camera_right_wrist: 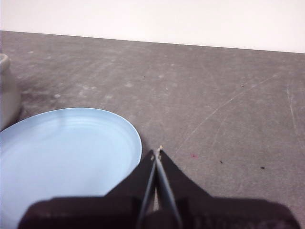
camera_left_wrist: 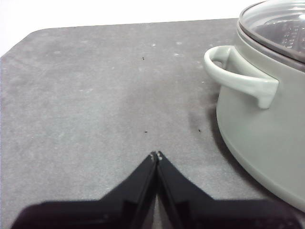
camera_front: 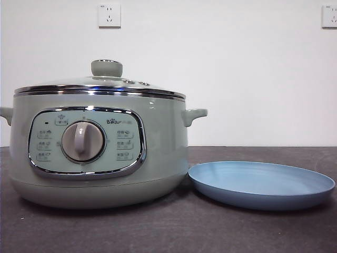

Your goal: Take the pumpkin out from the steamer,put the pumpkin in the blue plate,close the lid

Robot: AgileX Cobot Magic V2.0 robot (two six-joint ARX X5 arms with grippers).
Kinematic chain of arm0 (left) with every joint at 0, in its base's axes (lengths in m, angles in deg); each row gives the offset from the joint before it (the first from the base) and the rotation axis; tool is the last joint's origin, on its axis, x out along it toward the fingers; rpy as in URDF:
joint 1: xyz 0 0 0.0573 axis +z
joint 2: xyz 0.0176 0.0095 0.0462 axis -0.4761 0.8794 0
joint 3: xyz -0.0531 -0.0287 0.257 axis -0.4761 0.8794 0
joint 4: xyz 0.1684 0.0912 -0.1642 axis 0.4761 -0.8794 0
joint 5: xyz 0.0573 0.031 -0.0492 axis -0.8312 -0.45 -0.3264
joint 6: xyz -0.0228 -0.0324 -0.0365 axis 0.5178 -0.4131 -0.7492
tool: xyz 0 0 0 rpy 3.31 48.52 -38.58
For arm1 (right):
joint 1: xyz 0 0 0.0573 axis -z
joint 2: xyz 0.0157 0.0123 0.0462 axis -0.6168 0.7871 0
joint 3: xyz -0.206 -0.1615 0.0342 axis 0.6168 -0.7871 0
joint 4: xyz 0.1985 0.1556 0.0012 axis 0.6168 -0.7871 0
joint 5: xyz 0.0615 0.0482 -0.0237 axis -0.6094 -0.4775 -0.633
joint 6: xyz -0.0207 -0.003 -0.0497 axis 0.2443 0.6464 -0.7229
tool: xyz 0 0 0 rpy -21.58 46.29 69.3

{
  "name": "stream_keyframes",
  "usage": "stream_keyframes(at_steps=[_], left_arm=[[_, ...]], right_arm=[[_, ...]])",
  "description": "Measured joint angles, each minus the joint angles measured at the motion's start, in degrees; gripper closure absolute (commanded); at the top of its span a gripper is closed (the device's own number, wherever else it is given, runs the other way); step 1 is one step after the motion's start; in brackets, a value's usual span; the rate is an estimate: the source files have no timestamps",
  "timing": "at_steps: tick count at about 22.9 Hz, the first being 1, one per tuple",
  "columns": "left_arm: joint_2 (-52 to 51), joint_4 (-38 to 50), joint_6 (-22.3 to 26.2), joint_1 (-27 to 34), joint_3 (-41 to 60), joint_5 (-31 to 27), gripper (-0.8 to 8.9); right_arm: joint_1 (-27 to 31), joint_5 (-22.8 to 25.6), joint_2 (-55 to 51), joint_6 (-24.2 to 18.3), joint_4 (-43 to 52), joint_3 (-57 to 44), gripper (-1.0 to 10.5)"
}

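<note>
A large round sage-green electric steamer (camera_front: 100,153) with a chrome rim, side handles and a chrome-framed control panel stands on the dark grey table (camera_front: 168,232), on the left of the front view. Its round glass lid (camera_front: 100,84), chrome-edged with a squat green knob, sits flat and closed on the pot's rim. Just beside the steamer's base, to its right in the front view, lies a wide shallow light-blue plate (camera_front: 261,184) with nothing on it; whether plate and pot touch cannot be told. The pumpkin shows in none of the views, and the glass of the lid is too unclear to tell what is inside the pot. The left gripper (camera_left_wrist: 156,155) hangs over bare table near the steamer's side handle (camera_left_wrist: 240,78), its two black jaws pressed together at the tips and holding nothing. The right gripper (camera_right_wrist: 157,151) hangs over the table just beside the plate's edge, its jaws likewise closed tip to tip and empty.
</note>
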Motion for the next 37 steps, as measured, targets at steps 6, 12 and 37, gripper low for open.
stream_keyframes(at_steps=[6, 12, 37], left_arm=[[0.0, 0.31, -5.53, 0.02, 0.0, 5.6, 8.17], [0.0, 1.16, -22.99, 0.0, 0.0, 20.52, 8.17], [10.16, -4.48, -21.33, 0.02, -20.5, 16.31, 8.21]], right_arm=[[0.0, -0.13, 0.0, 11.32, 0.0, 0.0, 9.6], [0.0, -0.11, 0.0, 30.67, 0.0, 0.0, 9.6], [0.0, -1.66, 12.26, 33.68, -4.83, 16.94, 9.6]])
